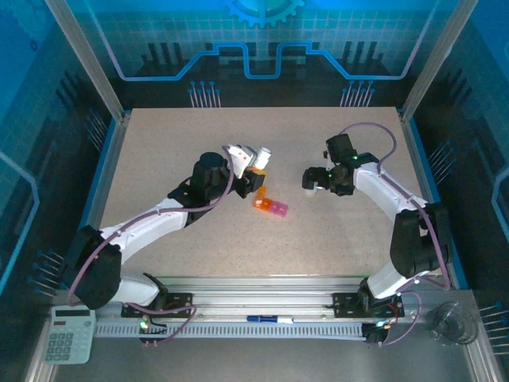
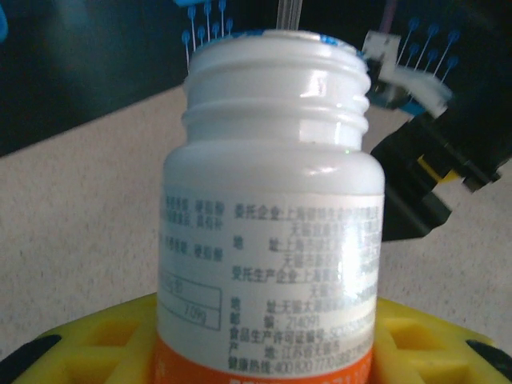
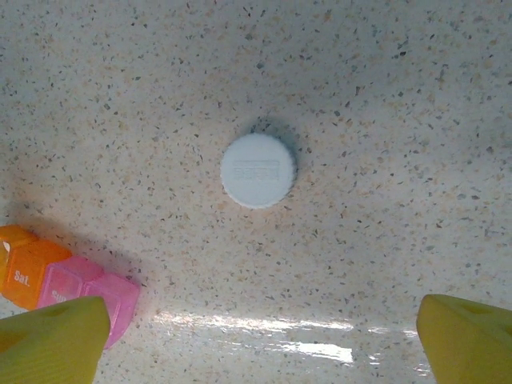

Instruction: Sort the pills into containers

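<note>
**Recapping after the pour, looks like**

Over on the left, the left gripper (image 1: 253, 173) pinches the uncapped white bottle (image 2: 272, 200) just past the containers (image 1: 270, 206) lying mid-table, I'd guess so the cap can go back on. The cap (image 3: 258, 170) sits flat on the table (image 3: 384, 96) beneath the right gripper (image 1: 312, 180), which is spread wide.

- white bottle (image 2: 272, 240), left wrist view: base cut off by the bottom edge; small label print blurred, mostly unreadable
- left gripper's fingers (image 2: 96, 344), yellow: cut off by the bottom edge, inner parts hidden behind the bottle
- containers (image 3: 60, 280), right wrist view: strip cut by the left edge, near end hidden behind a yellow finger; pink lid lettering blurred
- right gripper's fingers (image 3: 468, 336): cut off at the bottom corners
- white cap (image 3: 258, 170): embossed marking too faint to read
- top view: contents of the containers too small to tell
</note>
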You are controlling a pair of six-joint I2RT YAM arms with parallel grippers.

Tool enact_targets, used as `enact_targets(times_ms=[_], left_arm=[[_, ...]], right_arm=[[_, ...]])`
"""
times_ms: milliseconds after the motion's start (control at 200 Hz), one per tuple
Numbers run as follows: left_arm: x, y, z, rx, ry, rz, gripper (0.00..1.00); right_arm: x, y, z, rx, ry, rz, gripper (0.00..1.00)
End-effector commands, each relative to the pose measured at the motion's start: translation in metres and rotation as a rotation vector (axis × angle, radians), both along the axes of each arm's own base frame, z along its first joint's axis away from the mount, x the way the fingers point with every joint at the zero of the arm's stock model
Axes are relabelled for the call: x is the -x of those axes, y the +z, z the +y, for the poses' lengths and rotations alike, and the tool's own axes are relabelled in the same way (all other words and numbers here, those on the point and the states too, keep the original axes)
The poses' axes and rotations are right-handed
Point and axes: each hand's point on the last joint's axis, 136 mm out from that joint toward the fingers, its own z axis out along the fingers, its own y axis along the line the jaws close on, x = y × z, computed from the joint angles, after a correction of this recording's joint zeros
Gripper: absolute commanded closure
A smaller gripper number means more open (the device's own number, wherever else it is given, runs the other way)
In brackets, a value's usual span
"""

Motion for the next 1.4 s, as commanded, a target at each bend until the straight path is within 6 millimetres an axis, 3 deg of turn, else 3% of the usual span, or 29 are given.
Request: enact_targets(times_ms=[0, 310, 610, 1091, 1396], left_arm=[[0.006, 0.05, -0.002, 0.091, -0.043, -0.153, 1.0], [0.017, 0.098, -0.001, 0.184, -0.07, -0.28, 1.0], [0.023, 0.121, 0.001, 0.229, -0.079, -0.321, 1.0], [0.022, 0.112, 0.001, 0.211, -0.073, -0.286, 1.0], [0.022, 0.108, 0.0, 0.205, -0.076, -0.269, 1.0]], right_arm=[[-0.002, -0.003, -0.005, 0.021, 0.023, 0.034, 0.02], [-0.011, -0.025, 0.004, 0.036, 0.086, 0.12, 0.14], [-0.022, -0.048, 0.006, 0.124, 0.143, 0.182, 0.16], [-0.042, -0.076, 0.019, 0.154, 0.188, 0.235, 0.25], [-0.039, -0.085, 0.018, 0.164, 0.19, 0.255, 0.31]])
